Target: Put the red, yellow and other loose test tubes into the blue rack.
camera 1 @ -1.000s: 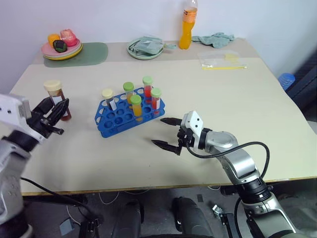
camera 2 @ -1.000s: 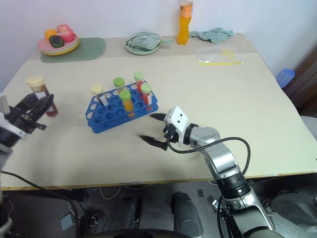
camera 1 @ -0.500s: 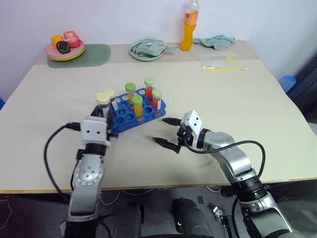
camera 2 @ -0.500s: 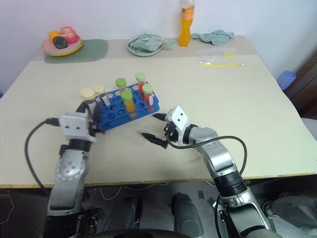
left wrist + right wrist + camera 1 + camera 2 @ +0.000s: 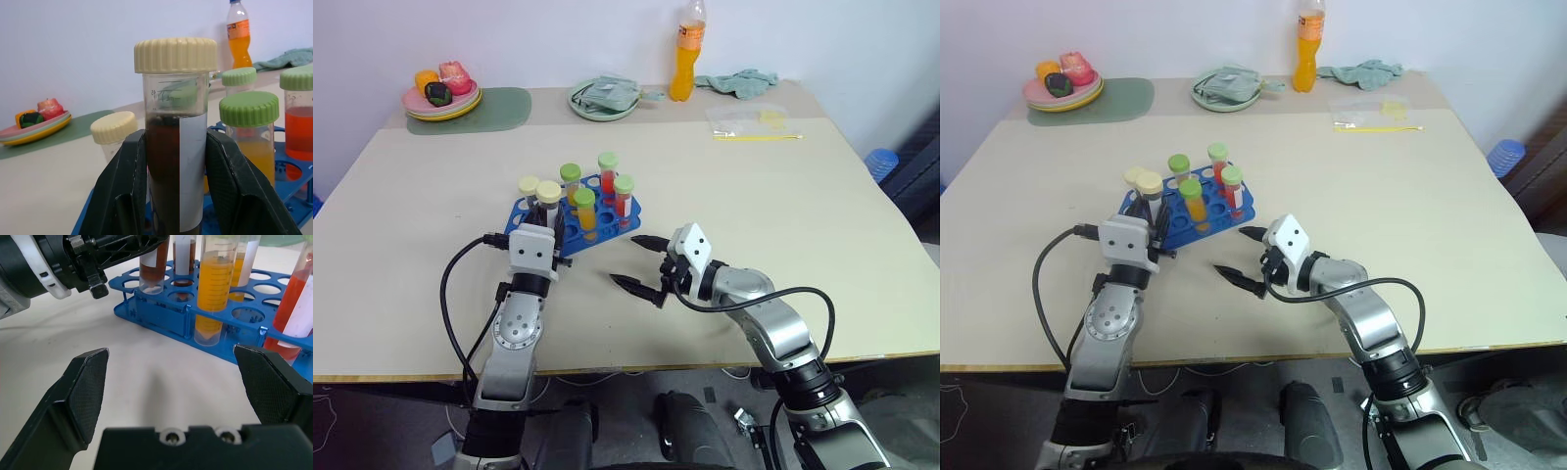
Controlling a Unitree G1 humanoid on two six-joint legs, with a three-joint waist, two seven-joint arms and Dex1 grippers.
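My left gripper [image 5: 546, 211] is shut on a test tube [image 5: 175, 147] of dark liquid with a cream cap. It holds the tube upright over the near left corner of the blue rack [image 5: 603, 231], and the tube's tip [image 5: 149, 284] is at a corner hole. Another cream-capped tube [image 5: 529, 185] and several green-capped tubes of orange [image 5: 584, 208] and red [image 5: 624, 194] liquid stand in the rack. To the right of the rack, my right gripper [image 5: 626, 259] hovers open and empty just above the table, fingers [image 5: 85, 391] wide apart and pointing at the rack.
At the back of the table are a plate of toy food [image 5: 440, 94] on a green mat [image 5: 499, 106], a bowl with a cloth [image 5: 603, 96], an orange bottle [image 5: 683, 54], a teal rag [image 5: 736, 77] and a plastic bag [image 5: 749, 119].
My left arm has swung in from the table's left side to the rack, carrying the cream-capped tube. The right gripper has stayed where it was, open.
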